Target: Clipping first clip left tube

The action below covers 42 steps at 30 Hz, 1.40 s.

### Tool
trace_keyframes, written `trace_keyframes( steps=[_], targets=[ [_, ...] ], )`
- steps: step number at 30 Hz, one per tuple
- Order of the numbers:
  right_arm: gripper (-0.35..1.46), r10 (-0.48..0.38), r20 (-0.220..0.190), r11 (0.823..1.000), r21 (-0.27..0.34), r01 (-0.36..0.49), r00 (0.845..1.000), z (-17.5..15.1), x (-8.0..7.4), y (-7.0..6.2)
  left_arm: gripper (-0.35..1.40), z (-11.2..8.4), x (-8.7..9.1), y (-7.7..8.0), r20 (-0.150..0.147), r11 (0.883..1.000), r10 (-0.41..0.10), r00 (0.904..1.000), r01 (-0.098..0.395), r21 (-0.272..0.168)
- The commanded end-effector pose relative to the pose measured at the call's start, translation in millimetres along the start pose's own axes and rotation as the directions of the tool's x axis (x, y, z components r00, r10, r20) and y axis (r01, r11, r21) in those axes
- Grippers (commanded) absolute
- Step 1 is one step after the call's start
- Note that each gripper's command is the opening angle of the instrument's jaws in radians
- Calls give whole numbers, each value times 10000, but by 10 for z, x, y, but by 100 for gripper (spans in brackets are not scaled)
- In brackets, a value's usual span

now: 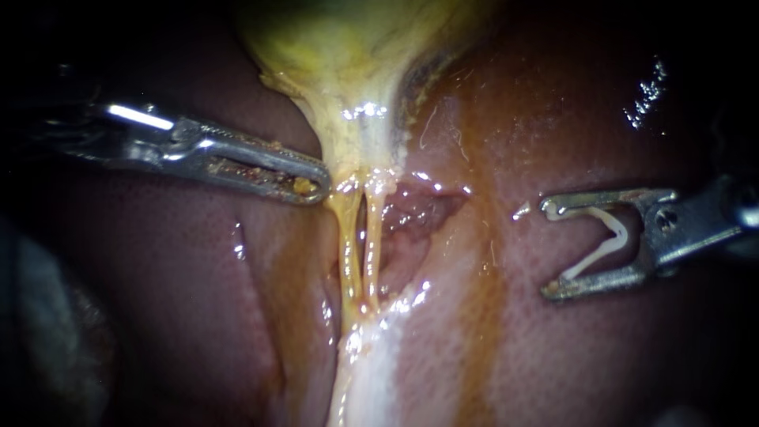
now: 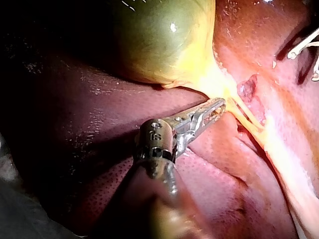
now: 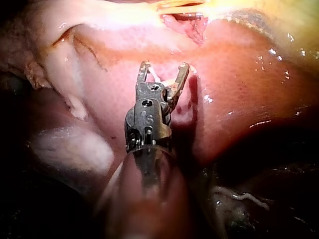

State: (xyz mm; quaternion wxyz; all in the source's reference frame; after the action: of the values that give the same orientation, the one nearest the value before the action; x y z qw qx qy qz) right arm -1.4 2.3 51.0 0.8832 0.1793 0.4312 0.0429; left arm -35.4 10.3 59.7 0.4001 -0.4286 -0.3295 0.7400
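- Endoscope: the left instrument, jaws closed, holds the gallbladder neck. The right instrument cradles a white clip between wide jaws, well apart from the bare left tube.
- Left wrist: 2 tubes lie just ahead, 0 clips on them.
- Right wrist: the clip is loaded and sits over liver. By my reckoning, approach and squeeze remain.

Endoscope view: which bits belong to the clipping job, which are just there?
Job: thin yellow left tube, white bent clip, silver right instrument holding it, silver left instrument.
Just there: yellow-green gallbladder, reddish-brown liver, thin yellow right tube.
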Motion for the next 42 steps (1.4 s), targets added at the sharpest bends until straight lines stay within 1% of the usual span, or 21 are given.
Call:
trace_keyframes(
  steps=[1, 5, 15, 17, 19, 22, 24, 27, 31, 36, 38, 40, 42],
  targets=[
    [50, 0, -1, 10000, 0, 0, 10000, 0, 0, 0, -35, -2, 1, 0, 1, 10000, 0, 10000, 0, -6],
    [50, -1, -1, 10000, 1, 1, 10000, 0, 0, 0, -35, -16, 8, 2, 73, 9999, -32, 10000, 33, -143],
    [50, -1, -3, 10000, 33, 1, 10000, -1, 0, 0, -35, -67, 28, 17, -131, 9998, -194, 9997, 195, 85],
    [50, 0, -3, 10000, 32, 0, 10000, -1, 0, 0, -35, -73, 30, 19, -201, 9997, -218, 9996, 220, 83],
    [50, 1, 26, 10000, 33, -1, 10000, -1, 0, 0, -35, -76, 31, 21, -212, 9997, -231, 9995, 233, 97],
    [50, 56, -126, 9998, 167, -54, 9999, -1, 4, 2, -35, -77, 31, 23, -215, 9997, -238, 9995, 240, 103],
    [50, 108, -304, 9997, 240, -101, 9995, 1, 9, 2, -35, -77, 31, 24, -218, 9996, -240, 9995, 243, 109],
    [50, 112, -580, 9985, 546, -80, 9983, 11, 18, 0, -35, -76, 31, 25, -223, 9996, -244, 9995, 247, 115],
    [50, 646, -939, 9941, 925, -559, 9935, 32, 34, -5, -35, -75, 31, 27, -230, 9994, -309, 9993, 312, 124],
    [50, 1315, -1417, 9847, 1328, -1128, 9811, 59, 58, -11, -35, -74, 31, 29, -238, 9994, -316, 9992, 319, 137],
    [50, 1521, -1557, 9819, 1368, -1312, 9760, 67, 66, -12, -35, -74, 31, 29, -241, 9994, -317, 9992, 321, 141],
    [50, 1848, -1692, 9752, 1539, -1593, 9681, 78, 74, -11, -35, -73, 31, 29, -243, 9994, -318, 9992, 322, 143],
    [49, 1921, -1819, 9738, 1568, -1644, 9644, 87, 79, -10, -35, -73, 31, 29, -244, 9994, -319, 9992, 322, 145]
  ],
)
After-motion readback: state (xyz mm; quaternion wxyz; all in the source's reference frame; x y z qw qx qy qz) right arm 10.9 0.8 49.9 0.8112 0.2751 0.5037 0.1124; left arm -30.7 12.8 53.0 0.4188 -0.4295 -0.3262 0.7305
